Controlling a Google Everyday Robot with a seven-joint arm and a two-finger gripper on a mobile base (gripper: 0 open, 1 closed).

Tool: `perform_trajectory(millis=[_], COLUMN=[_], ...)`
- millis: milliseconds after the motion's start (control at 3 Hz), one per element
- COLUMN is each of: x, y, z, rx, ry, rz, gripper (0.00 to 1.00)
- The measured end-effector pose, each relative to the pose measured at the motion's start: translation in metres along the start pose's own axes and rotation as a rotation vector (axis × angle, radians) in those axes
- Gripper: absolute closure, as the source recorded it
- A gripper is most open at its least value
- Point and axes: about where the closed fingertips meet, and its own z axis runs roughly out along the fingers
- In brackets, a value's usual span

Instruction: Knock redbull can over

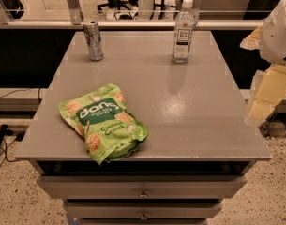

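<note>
The redbull can (93,40) stands upright at the far left of the grey table (189,121). It is slim and silvery-grey with darker patches and a shiny top rim. My gripper (262,102) hangs at the right edge of the view, beyond the table's right side, below the white arm housing (279,29). It is far from the can, with the whole table width between them. It holds nothing that I can see.
A clear water bottle (183,32) with a white cap stands upright at the far right of the table. A green snack bag (104,122) lies flat near the front left. Drawers (142,189) sit under the tabletop. A glass rail (133,23) runs behind the table.
</note>
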Motion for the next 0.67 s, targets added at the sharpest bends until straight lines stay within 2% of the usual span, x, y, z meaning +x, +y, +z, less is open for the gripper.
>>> perform_trajectory(millis=[333,667], x=[0.0,-0.019], y=[0.0,-0.004], z=[0.0,0.014], rx=[0.0,-0.006], ry=[0.0,-0.06], rz=[0.0,0.012], gripper=[0.0,0.0])
